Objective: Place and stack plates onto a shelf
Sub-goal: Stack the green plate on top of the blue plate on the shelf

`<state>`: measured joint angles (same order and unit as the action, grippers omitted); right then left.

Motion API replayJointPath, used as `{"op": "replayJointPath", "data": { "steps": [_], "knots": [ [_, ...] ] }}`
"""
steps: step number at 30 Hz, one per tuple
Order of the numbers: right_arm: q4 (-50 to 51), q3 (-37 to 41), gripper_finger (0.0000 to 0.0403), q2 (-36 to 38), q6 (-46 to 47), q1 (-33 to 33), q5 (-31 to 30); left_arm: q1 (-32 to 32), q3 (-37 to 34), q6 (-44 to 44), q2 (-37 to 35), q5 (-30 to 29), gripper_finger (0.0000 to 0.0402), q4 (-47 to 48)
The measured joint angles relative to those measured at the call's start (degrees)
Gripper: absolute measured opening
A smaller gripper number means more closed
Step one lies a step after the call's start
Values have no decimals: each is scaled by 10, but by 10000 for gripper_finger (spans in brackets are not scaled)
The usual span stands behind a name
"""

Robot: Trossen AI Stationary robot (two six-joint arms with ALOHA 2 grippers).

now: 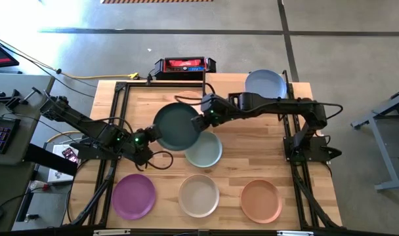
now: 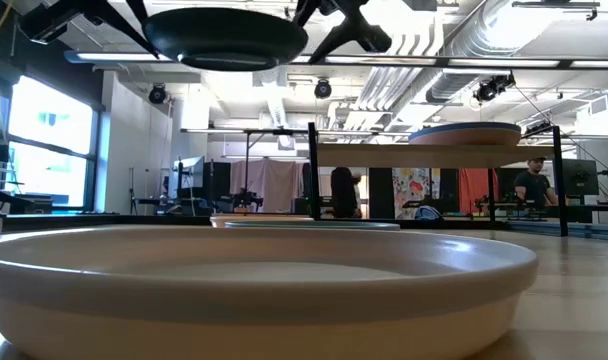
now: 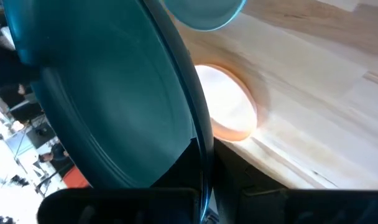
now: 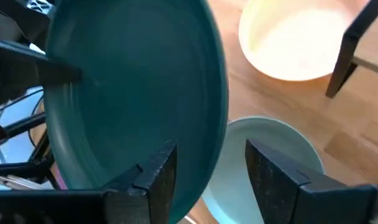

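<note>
A dark green plate (image 1: pixel 178 126) hangs level, high above the table, between my two grippers; it also shows in the low view (image 2: pixel 227 38). My left gripper (image 1: pixel 149 136) is shut on its left rim. My right gripper (image 1: pixel 201 120) is open at the plate's right rim, with one finger (image 4: pixel 155 174) over the plate's inside and the other (image 4: pixel 270 177) outside it. A pale teal plate (image 1: pixel 205 151) lies flat on the table below. A blue-grey plate (image 2: pixel 464 133) rests on the shelf (image 2: pixel 434 155) at the far right. My left gripper pinches the dark green plate's rim (image 3: pixel 201 155) between its two fingers, on the side toward the table's left. The fingers come slanting down from the left. The plate is lifted clear of the table and sits level.
A purple plate (image 1: pixel 134 195), an off-white plate (image 1: pixel 199 195) and a peach plate (image 1: pixel 260 200) lie in a row along the table's near edge. A red and black box (image 1: pixel 184 66) stands at the far edge. People show in the room behind.
</note>
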<state>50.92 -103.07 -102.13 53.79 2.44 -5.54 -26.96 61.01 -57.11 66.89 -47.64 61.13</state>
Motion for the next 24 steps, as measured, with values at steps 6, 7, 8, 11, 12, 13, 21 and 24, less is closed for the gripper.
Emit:
{"op": "replayJointPath", "data": {
  "steps": [6,7,8,11,12,13,21,24],
  "knots": [
    [3,0,122,0,2,-4,-4,0,0,0,0,-5,5,-15],
    [3,0,114,0,3,-4,-4,0,0,0,0,-5,5,-15],
    [3,0,105,0,5,-4,-4,0,0,0,0,-4,5,-15],
    [3,0,73,0,13,-4,-4,0,0,0,0,-2,5,-15],
    [2,0,61,0,13,-4,-4,0,0,0,0,-2,5,-15],
    [2,0,47,0,13,-4,-4,0,0,0,0,-2,5,-15],
    [1,0,14,0,28,-3,-7,0,0,15,0,-1,24,-18],
    [3,1,6,0,28,-4,-7,0,0,42,0,0,34,-17]
  ]
}}
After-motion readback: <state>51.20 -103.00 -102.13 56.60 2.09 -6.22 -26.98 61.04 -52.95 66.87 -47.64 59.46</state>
